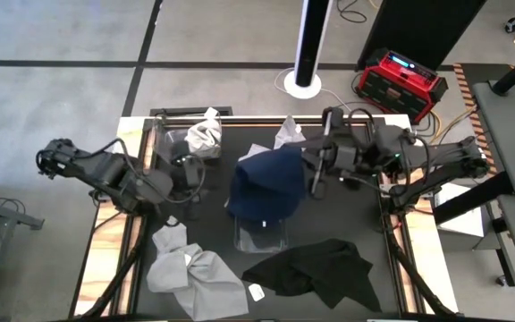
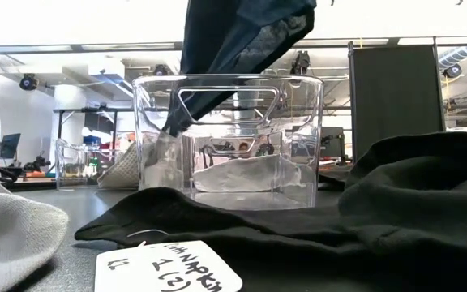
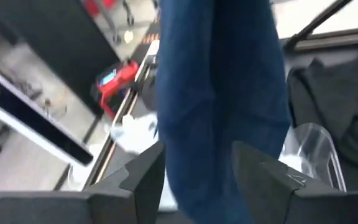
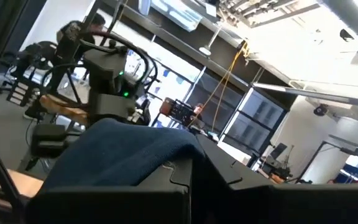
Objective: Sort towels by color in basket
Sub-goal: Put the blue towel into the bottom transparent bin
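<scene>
Navy towel: a dark blue soft cloth [image 1: 266,192] held up over the middle of the table; in the low view it hangs from above [image 2: 233,49] with its lowest tip dipping inside the clear basket.
Right gripper: [image 1: 314,179] reaching in from the right edge to the middle; pinched closed on the right side of the navy towel, which drapes over it in the right wrist view [image 4: 123,155].
Left gripper: [image 1: 189,174] near the left edge, pointing at the navy towel and just beside it; fingers [image 3: 145,177] spread wide and gripping nothing; the blue cloth [image 3: 219,93] shows between them.
Clear basket: a see-through plastic tub [image 1: 262,234] at the middle, under the navy towel; the low view shows a pale cloth [image 2: 250,174] lying behind it.
Second basket: another clear tub [image 1: 170,143] at the back left corner; a light grey towel [image 1: 206,132] sits at its right side.
White towel: a small pale cloth [image 1: 284,134] at the back edge, behind the navy towel.
Grey towels: 2 light grey cloths [image 1: 190,273] crumpled together at the front left corner.
Black towel: a wide black cloth [image 1: 316,268] spread along the front edge, right of the grey towels; a white tag [image 1: 256,292] lies at its left end.
</scene>
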Motion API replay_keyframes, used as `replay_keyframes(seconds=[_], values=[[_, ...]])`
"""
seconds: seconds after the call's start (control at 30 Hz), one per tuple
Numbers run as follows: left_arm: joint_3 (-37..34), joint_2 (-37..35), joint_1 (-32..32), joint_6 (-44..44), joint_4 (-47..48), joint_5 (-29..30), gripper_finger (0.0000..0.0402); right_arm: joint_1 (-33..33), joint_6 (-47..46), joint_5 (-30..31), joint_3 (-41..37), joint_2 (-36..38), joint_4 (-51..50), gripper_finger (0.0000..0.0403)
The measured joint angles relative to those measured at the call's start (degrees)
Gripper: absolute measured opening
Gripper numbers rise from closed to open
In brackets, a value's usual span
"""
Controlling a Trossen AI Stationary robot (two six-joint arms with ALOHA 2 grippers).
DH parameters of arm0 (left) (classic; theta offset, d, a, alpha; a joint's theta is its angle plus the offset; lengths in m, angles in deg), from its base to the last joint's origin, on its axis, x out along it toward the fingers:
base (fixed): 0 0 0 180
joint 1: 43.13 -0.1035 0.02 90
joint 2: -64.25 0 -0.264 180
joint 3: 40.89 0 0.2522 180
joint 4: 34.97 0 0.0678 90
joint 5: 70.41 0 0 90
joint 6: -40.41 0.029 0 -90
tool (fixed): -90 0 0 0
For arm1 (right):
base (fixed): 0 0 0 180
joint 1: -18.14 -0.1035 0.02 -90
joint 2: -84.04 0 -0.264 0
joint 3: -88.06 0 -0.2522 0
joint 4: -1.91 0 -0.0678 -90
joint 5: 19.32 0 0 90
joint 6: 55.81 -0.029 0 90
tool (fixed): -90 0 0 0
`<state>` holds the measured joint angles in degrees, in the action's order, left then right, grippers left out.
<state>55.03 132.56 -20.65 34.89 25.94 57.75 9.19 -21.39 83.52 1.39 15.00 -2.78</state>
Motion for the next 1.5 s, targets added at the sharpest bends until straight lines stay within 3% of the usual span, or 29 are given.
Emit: replay_keyframes(seconds=[0.17, 0.33, 0.47, 0.6, 0.73, 0.87, 0.97, 1.1, 1.2, 1.33, 1.5], values=[[-3.93, -0.09, -0.54, 7.70, -13.10, 0.54, 0.0209, 0.00, -1.07, 0.00, 1.00, -0.42, -0.32, 0.0008], [-6.71, -0.09, -1.49, 9.94, -16.98, 9.72, 0.0268, 0.00, -1.70, 0.00, 2.32, -1.18, -1.43, 0.0008], [-9.05, -0.01, -2.93, 12.39, -22.00, 3.80, 0.0297, 0.00, -1.90, 0.00, 3.22, -1.98, -1.59, 0.0008], [-10.82, 0.00, -4.48, 15.26, -28.95, -1.58, 0.0297, 0.00, -2.19, 0.00, 3.88, -2.91, -1.09, 0.0008], [-12.07, 0.02, -6.18, 17.68, -31.95, -2.42, 0.0272, 0.00, -2.49, -0.02, 4.74, -3.88, -1.12, 0.0008], [-12.22, 0.20, -8.02, 17.96, -32.23, -9.30, 0.0219, 0.00, -2.51, -0.01, 5.45, -4.30, -1.13, 0.0008], [-12.04, 0.63, -8.11, 18.19, -32.12, -10.33, 0.0147, 0.00, -3.00, 0.05, 5.55, -4.28, -0.69, 0.0008], [-11.90, 0.76, -7.80, 19.06, -31.95, -12.60, 0.0023, 0.00, -3.36, 1.13, 5.55, -4.16, 0.23, 0.0008], [-11.86, 0.81, -7.31, 19.41, -32.29, -16.44, 0.0009, 0.52, -3.85, 6.83, 5.55, -4.11, 0.58, 0.0008], [-10.98, 0.54, -5.04, 20.79, -33.44, -16.75, 0.0001, 2.75, -4.45, 17.88, 5.08, -5.43, -0.27, 0.0008], [-8.52, -0.69, -1.91, 22.73, -34.70, -17.33, 0.0000, 6.42, -11.48, 19.48, 4.70, -8.12, -6.28, 0.0010]])
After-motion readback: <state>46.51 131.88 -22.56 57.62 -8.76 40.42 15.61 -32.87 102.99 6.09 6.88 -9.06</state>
